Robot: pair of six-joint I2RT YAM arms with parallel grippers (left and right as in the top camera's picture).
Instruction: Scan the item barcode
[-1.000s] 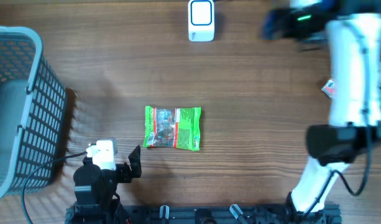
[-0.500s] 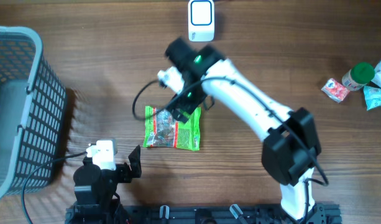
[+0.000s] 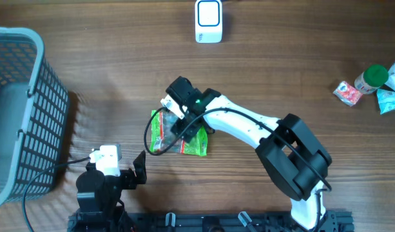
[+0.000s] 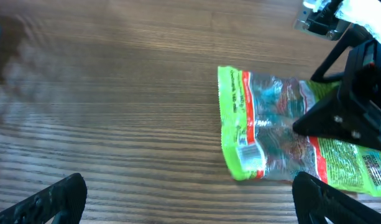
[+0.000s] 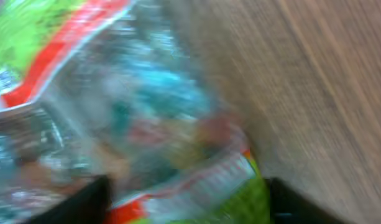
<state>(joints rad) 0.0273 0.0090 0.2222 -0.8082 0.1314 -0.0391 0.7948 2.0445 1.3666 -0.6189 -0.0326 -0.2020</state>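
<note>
A green and red snack packet with a clear window lies flat on the wooden table, a barcode label near its corner. My right gripper is down on it, open, its two dark fingers astride the packet; that view is blurred with motion. My left gripper stands open low over bare wood, just short of the packet, with nothing between its fingers. The white scanner stands at the table's far edge, middle.
A grey mesh basket fills the left side. At the far right lie a small red packet, a green-capped bottle and a light blue packet. The left arm sits at the near edge.
My right arm has swung from the far right across the table and come down on the snack packet, its jaws narrowing somewhat. The left arm and the packet have stayed put.
</note>
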